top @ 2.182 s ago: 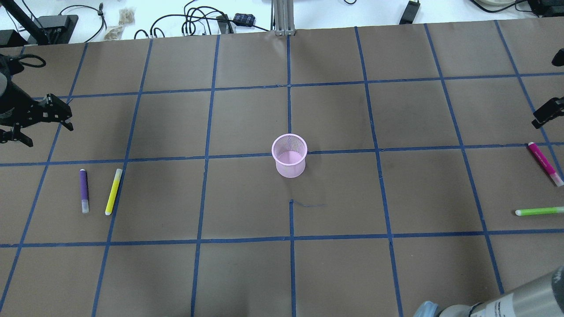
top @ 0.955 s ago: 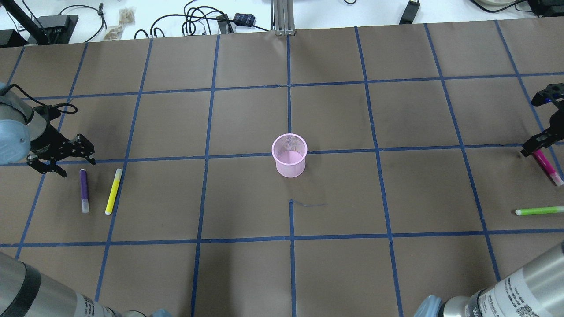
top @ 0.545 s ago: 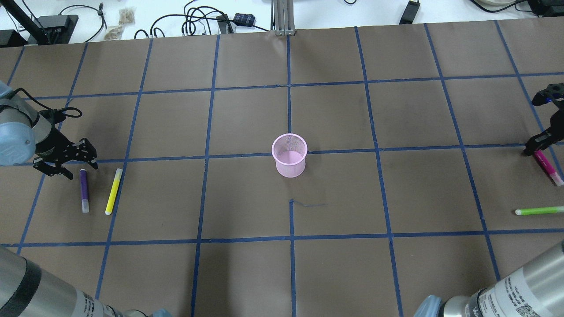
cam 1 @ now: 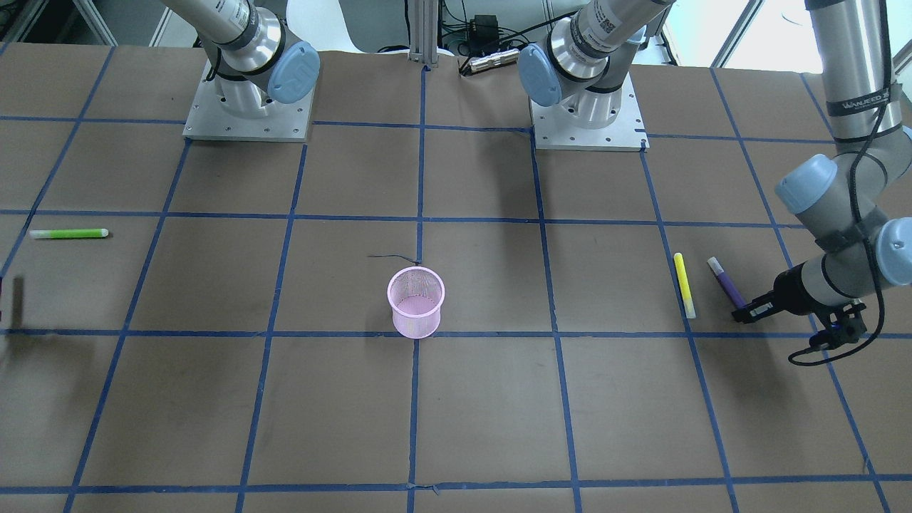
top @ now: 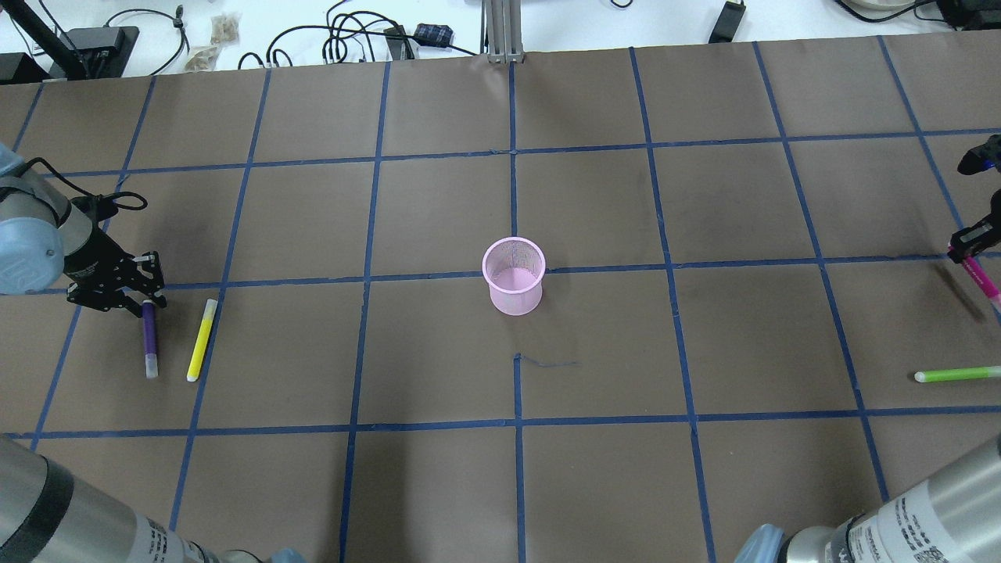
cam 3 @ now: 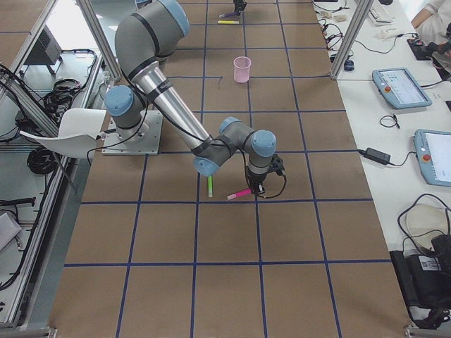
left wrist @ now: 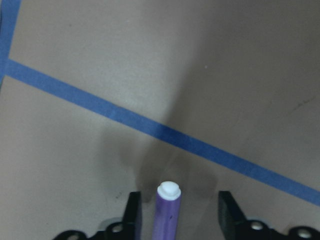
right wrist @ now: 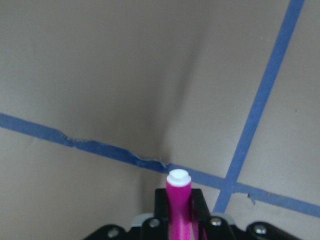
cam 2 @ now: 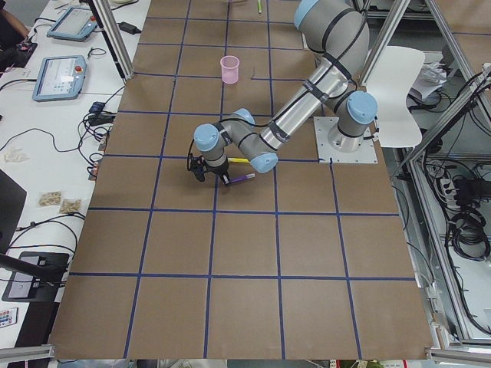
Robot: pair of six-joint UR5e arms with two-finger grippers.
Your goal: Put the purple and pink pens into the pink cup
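The pink mesh cup (top: pixel 513 277) stands upright mid-table, also in the front view (cam 1: pixel 416 303). The purple pen (top: pixel 148 340) lies on the table at the left. My left gripper (top: pixel 147 301) is open and low over the pen's far end. In the left wrist view its fingers (left wrist: pixel 134 215) stand on either side of the pen (left wrist: pixel 167 215), with a gap on one side. My right gripper (top: pixel 962 249) is at the right edge, shut on one end of the pink pen (top: pixel 981 281). That pen hangs tilted above its shadow, and the right wrist view shows it (right wrist: pixel 178 200) clamped.
A yellow pen (top: pixel 201 340) lies right beside the purple pen, at an angle to it. A green pen (top: pixel 956 374) lies near the right edge, toward the robot from the pink pen. Cables and boxes sit beyond the table's far edge.
My left gripper came down and now straddles the purple pen's far end. My right gripper closed on the pink pen and raised it off the table.
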